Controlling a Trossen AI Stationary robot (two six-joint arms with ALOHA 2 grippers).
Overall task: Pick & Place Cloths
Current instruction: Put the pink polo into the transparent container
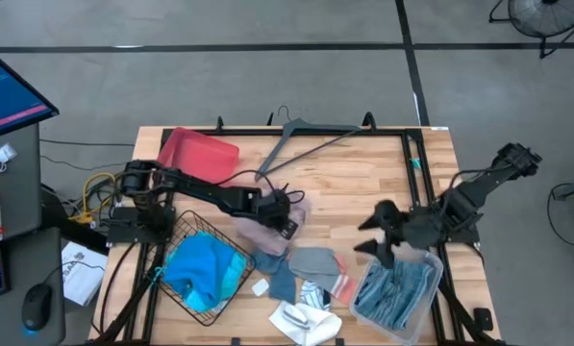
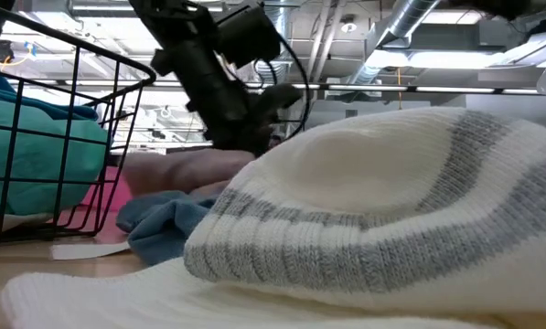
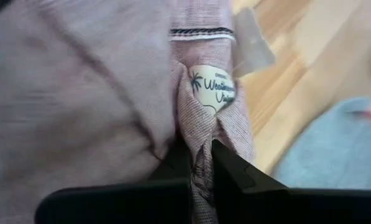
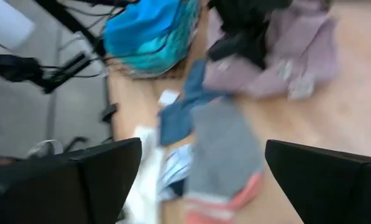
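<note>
A pale pink checked cloth (image 1: 267,231) lies bunched on the wooden table (image 1: 354,183), just right of a wire basket (image 1: 176,240) that holds a turquoise cloth (image 1: 205,269). My left gripper (image 1: 287,223) is down on the pink cloth and shut on it (image 3: 201,158). A grey sock with a coral tip (image 1: 323,271), a blue cloth (image 1: 283,281) and a white cloth (image 1: 306,322) lie near the front edge. My right gripper (image 1: 378,238) hangs open above the table (image 4: 201,186), beside a clear bin (image 1: 431,308) of blue-grey striped cloth (image 1: 397,293). My left gripper pinches a raised fold of the pink cloth (image 3: 201,134) between its two fingers (image 3: 232,165), just below the sewn-in label (image 3: 211,87). The fingers slant down from the table's left. The rest of the cloth lies slack on the table.
A red tray (image 1: 198,154) sits at the far left and a grey hanger (image 1: 306,135) along the far edge. In the low view the white ribbed cloth (image 2: 373,210) fills the foreground and hides much of the table. Bare wood lies between the two arms.
</note>
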